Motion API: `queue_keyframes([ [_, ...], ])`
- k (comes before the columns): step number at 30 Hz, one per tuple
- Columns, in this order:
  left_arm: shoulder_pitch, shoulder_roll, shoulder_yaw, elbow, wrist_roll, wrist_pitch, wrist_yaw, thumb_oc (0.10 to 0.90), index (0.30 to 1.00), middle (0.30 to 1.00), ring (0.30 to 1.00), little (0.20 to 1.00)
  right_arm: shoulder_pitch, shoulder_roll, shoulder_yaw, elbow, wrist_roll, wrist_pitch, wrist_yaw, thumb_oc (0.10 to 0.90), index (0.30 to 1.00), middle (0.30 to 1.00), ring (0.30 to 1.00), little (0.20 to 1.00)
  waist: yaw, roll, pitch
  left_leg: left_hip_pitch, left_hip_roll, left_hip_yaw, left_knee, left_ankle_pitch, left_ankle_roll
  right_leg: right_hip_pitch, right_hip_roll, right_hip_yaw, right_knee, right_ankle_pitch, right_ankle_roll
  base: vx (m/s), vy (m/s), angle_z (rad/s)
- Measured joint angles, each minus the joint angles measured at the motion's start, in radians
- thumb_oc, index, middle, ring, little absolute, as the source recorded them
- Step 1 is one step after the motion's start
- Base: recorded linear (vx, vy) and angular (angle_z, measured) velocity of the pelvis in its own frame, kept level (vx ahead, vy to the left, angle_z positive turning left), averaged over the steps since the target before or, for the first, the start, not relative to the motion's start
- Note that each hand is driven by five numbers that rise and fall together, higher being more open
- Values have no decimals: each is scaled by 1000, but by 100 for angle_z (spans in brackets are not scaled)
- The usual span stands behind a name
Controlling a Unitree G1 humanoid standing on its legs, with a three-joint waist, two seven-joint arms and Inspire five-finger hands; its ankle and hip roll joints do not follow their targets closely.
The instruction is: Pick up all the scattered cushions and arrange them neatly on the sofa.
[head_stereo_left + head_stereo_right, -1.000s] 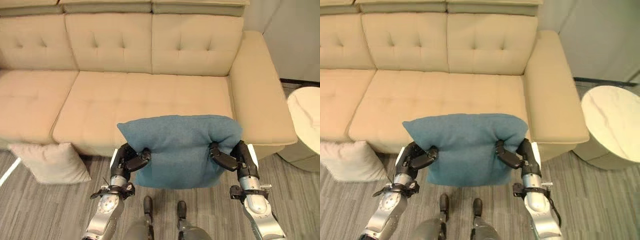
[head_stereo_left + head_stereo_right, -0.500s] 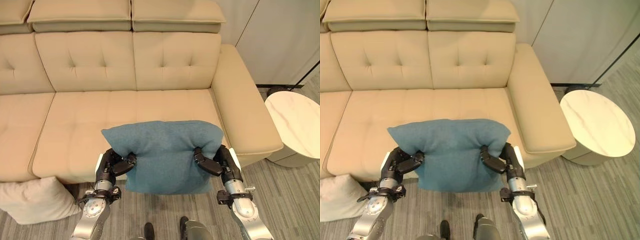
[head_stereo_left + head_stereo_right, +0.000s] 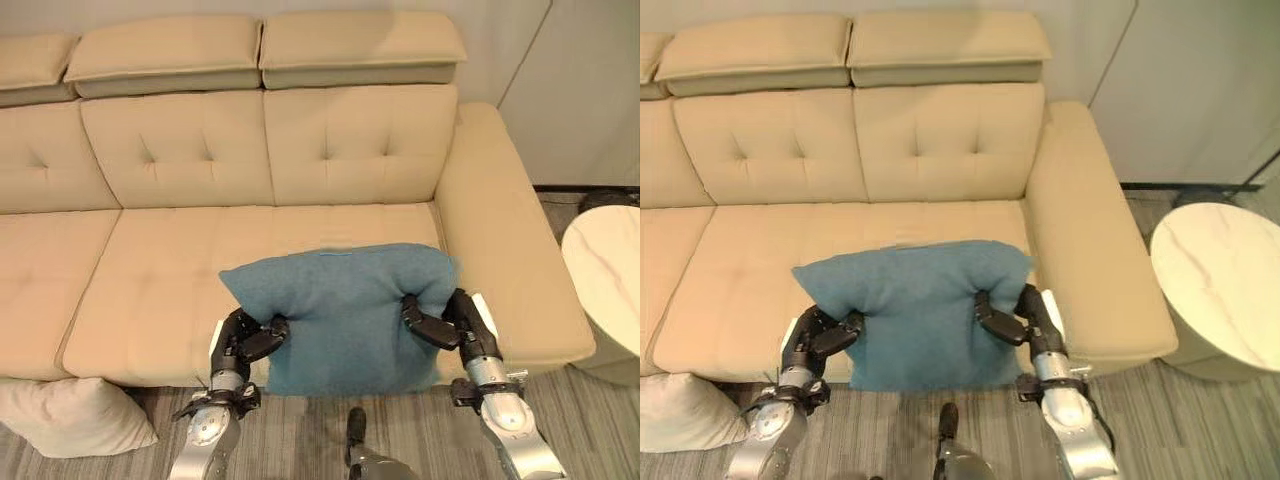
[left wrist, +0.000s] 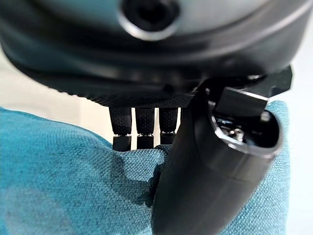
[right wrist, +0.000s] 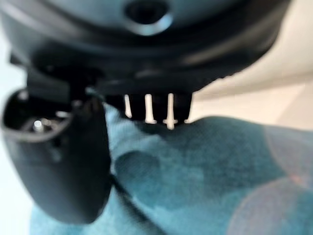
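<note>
Teal cushion (image 3: 345,310) pinched by left hand (image 3: 245,338) and right hand (image 3: 445,322) over beige sofa (image 3: 180,260); white cushion (image 3: 70,415) on floor.

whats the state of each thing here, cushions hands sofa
blue cushion: held up in front of the sofa, pinched at both sides
left hand: shut on the blue cushion
right hand: shut on the blue cushion
white cushion: lying on the floor by the sofa front
sofa: seat bare

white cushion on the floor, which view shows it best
The left eye view: the white cushion lies on the floor by the sofa front, mostly in frame. The right eye view catches about half of it; the wrist views show teal cushion instead.
</note>
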Motion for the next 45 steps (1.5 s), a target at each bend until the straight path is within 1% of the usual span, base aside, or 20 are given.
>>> queue_keyframes([
  [3,-3,0,-1,-2,1,0,-3,400,300,300,300,300,11,3,-4,0,4,0,0,400,300,300,300,300,-2,-26,14,-50,-6,41,-157,-4,18,42,2,-10,-8,-34,16,178,0,8],
  [4,-3,0,-2,-2,1,1,-7,400,300,300,300,300,16,3,-5,0,6,0,0,400,300,300,300,300,-4,-27,15,-75,-4,53,-274,29,13,59,13,-23,-8,-42,19,133,49,4],
  [6,-3,1,0,-2,1,1,-10,400,300,300,300,300,17,6,-4,0,8,0,-3,400,300,300,300,300,-1,-26,15,-113,-4,49,-328,80,15,67,24,-17,-8,-64,29,164,67,-7],
  [8,9,3,7,-2,1,1,-10,400,300,300,300,300,16,16,0,0,7,0,1,400,300,300,300,300,7,-15,10,-112,-3,47,-430,138,38,82,46,3,-7,-75,38,220,112,-36],
  [10,25,9,8,-3,1,2,-10,400,300,300,300,300,23,22,7,0,4,4,2,400,300,300,300,300,2,-2,7,-53,-13,48,-454,153,49,118,57,27,-7,-99,48,164,104,-47],
  [11,45,15,5,-7,1,2,-13,400,300,300,300,300,37,20,13,-3,2,4,2,400,300,300,300,300,-2,25,-13,11,-7,49,-506,229,82,143,71,43,-6,-113,61,124,109,-42],
  [12,39,23,1,-9,1,11,-15,400,300,300,300,300,48,27,10,-8,2,6,-1,400,300,300,300,300,-8,21,-15,33,-24,51,-534,249,90,152,56,47,-2,-121,78,112,117,-26],
  [14,20,37,2,-19,2,14,-19,400,300,300,300,300,48,29,3,-9,3,6,-1,400,300,300,300,300,-11,20,-16,58,-56,54,-555,239,104,159,22,51,0,-131,93,89,138,-7],
  [18,17,67,24,-19,2,16,-17,400,300,300,300,300,38,49,32,-8,-1,7,7,400,300,300,300,300,25,26,-13,110,-76,80,-555,228,119,163,-13,80,62,-147,135,5,128,-32],
  [20,16,80,41,-29,2,16,-17,400,300,300,300,300,31,59,35,-8,-2,7,21,400,300,300,300,300,39,35,-12,130,-66,93,-555,228,120,91,-15,81,231,-182,186,-60,46,-37],
  [22,15,84,47,-38,3,15,-16,400,300,300,300,300,27,72,36,-7,-3,7,21,400,300,300,300,300,39,44,-10,145,-44,84,-554,209,147,1,-23,81,386,-241,232,1,-4,-8],
  [24,-2,93,50,-36,4,15,-14,400,300,300,300,300,17,75,32,-6,-7,6,17,400,300,300,300,300,27,28,-14,145,-60,71,-554,186,135,-35,-71,79,318,-225,219,30,-49,22],
  [25,-8,96,47,-37,4,15,-13,400,300,300,300,300,15,78,27,-6,-8,6,14,400,300,300,300,300,26,17,-13,143,-71,67,-554,183,132,-35,-88,78,252,-192,201,87,-67,24],
  [26,-3,88,52,-39,5,15,-13,400,300,300,300,300,10,79,29,-6,-13,6,15,400,300,300,300,300,31,5,-13,146,-81,64,-555,174,120,-30,-114,78,166,-114,199,103,-68,23],
  [28,11,76,56,-43,5,15,-5,400,300,300,300,300,10,78,30,-2,-20,6,17,400,300,300,300,300,40,11,-15,149,-68,62,-555,171,113,7,-92,76,91,-56,178,121,-82,6],
  [29,17,67,57,-45,6,15,-1,400,300,300,300,300,7,74,29,-1,-22,8,17,400,300,300,300,300,51,19,-15,160,-51,60,-556,155,90,54,-69,72,17,-28,169,100,-107,-7],
  [30,21,64,57,-45,10,15,3,400,300,300,300,300,6,75,29,0,-23,8,17,400,300,300,300,300,54,20,-15,166,-44,55,-556,152,85,75,-61,67,-18,-12,159,59,-83,3],
  [34,21,33,49,-56,21,16,7,400,300,300,300,300,-5,70,16,0,-21,8,-4,400,300,300,300,300,42,30,-21,157,-12,13,-556,163,60,89,-33,18,-11,-21,146,8,-62,30],
  [38,-10,26,38,-58,22,16,25,400,300,300,300,300,-43,50,14,1,-21,8,-30,400,300,300,300,300,33,39,-27,124,-7,-10,-556,172,49,68,-29,-8,-11,-22,142,-18,-34,19],
  [45,-187,44,38,-55,42,16,115,400,300,300,300,300,-199,36,22,7,-22,10,-105,400,300,300,300,300,35,54,-32,85,-7,-42,-555,185,41,43,-31,-36,-11,-19,138,-9,-7,14],
])
